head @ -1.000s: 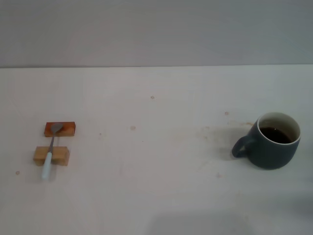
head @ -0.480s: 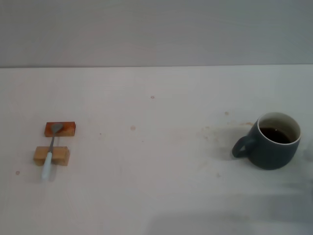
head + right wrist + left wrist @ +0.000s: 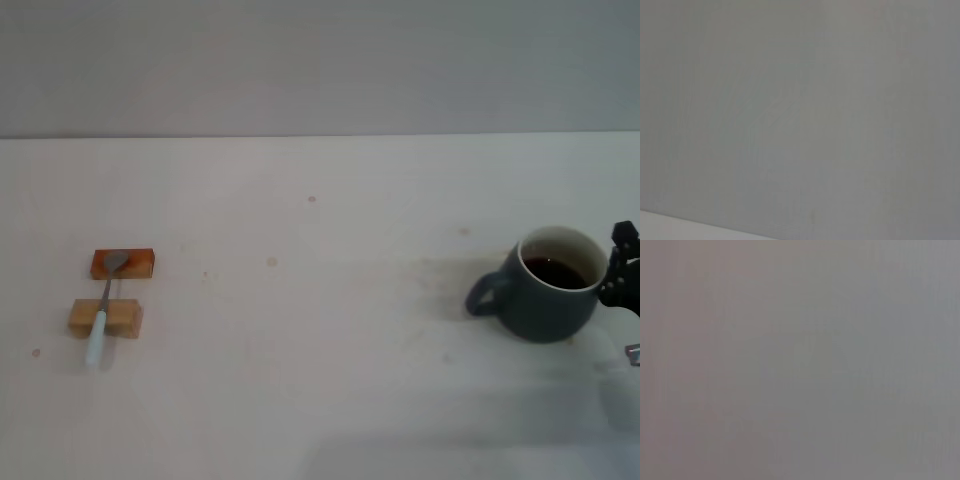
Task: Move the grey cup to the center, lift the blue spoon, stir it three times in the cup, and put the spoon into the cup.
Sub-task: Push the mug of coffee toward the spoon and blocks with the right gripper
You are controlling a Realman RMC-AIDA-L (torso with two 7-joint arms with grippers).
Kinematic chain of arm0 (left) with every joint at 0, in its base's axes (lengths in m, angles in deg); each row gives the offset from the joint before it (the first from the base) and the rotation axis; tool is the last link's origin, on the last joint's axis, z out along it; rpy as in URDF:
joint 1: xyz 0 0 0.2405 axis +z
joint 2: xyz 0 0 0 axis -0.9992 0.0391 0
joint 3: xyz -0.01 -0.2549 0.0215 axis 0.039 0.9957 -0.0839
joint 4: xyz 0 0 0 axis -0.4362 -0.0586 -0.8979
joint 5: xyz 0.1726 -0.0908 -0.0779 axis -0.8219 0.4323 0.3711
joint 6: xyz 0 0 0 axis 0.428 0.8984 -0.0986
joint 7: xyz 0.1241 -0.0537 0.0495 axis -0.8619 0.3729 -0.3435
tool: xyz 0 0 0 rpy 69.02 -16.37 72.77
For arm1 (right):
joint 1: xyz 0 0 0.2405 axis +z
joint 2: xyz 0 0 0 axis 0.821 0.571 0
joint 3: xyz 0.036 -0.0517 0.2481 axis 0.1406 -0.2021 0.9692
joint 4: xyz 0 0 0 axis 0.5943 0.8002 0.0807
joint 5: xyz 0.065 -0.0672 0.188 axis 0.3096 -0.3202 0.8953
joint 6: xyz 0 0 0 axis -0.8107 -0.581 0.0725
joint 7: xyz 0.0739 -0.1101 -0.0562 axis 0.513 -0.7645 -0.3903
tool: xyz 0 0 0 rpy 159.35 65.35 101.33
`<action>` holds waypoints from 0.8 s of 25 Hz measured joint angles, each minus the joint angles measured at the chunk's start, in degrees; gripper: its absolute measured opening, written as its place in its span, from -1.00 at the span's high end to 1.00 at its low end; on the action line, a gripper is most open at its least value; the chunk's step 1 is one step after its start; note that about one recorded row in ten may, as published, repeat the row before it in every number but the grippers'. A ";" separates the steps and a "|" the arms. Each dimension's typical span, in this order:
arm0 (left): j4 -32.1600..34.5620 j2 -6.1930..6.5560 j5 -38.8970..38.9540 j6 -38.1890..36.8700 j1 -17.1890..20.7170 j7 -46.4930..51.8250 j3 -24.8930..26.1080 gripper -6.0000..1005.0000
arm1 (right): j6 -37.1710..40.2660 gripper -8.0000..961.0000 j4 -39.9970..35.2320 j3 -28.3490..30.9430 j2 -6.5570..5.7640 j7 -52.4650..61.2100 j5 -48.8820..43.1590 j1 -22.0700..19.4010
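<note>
One grey cup (image 3: 548, 298), one blue spoon (image 3: 101, 318) across two wooden blocks (image 3: 105, 318); right pincer (image 3: 622, 272) state unclear.

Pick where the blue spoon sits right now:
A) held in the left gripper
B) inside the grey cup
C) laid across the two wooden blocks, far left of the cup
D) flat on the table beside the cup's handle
C: the blue spoon spans the two wooden blocks, well apart from the grey cup.

Bare lab-like white table (image 3: 320, 400), blank wall (image 3: 320, 60)
</note>
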 joint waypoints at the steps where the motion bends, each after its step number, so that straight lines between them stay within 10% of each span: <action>1: 0.00 0.00 0.00 -0.01 0.02 0.00 0.00 -0.60 | 0.00 0.98 -0.03 -0.46 -0.04 0.00 0.00 0.28; 20: 0.00 -0.08 0.09 -0.07 -0.02 0.09 0.08 -0.60 | -5.72 0.98 0.12 -0.49 0.02 0.50 3.39 3.85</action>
